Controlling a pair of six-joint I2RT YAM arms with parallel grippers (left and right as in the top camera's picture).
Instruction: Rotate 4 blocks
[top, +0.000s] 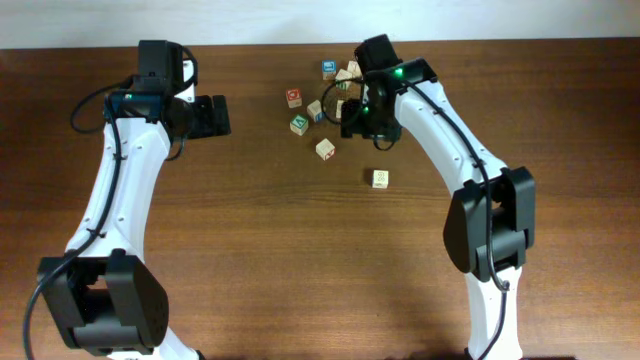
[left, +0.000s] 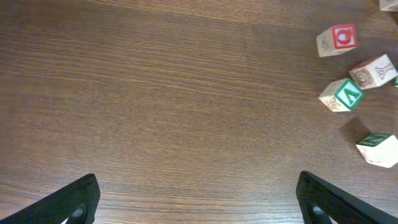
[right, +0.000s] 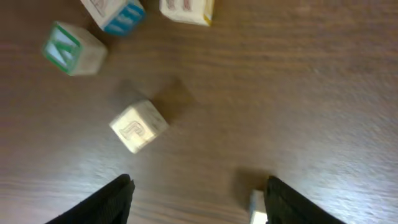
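Pale wooden blocks lie scattered on the table. One block (top: 325, 149) (right: 138, 126) rests alone left of my right gripper. Another (top: 380, 178) lies farther toward the front, and its edge (right: 257, 208) shows just inside one right finger. A third (top: 350, 72) sits at the back, and one more (right: 186, 9) is partly hidden under my right arm. My right gripper (top: 368, 132) (right: 199, 205) hovers over the table, open, with nothing between its fingers. My left gripper (top: 215, 115) (left: 199, 205) stands wide open and empty over bare wood, well left of the blocks.
A red-topped cube (top: 294, 97) (left: 336, 40), a green-faced cube (top: 300, 124) (left: 342, 94) (right: 71, 48), a blue-sided cube (top: 315, 110) (right: 115, 12) and a blue-topped cube (top: 329, 69) crowd the back middle. The table's far edge (top: 250, 43) runs close behind them.
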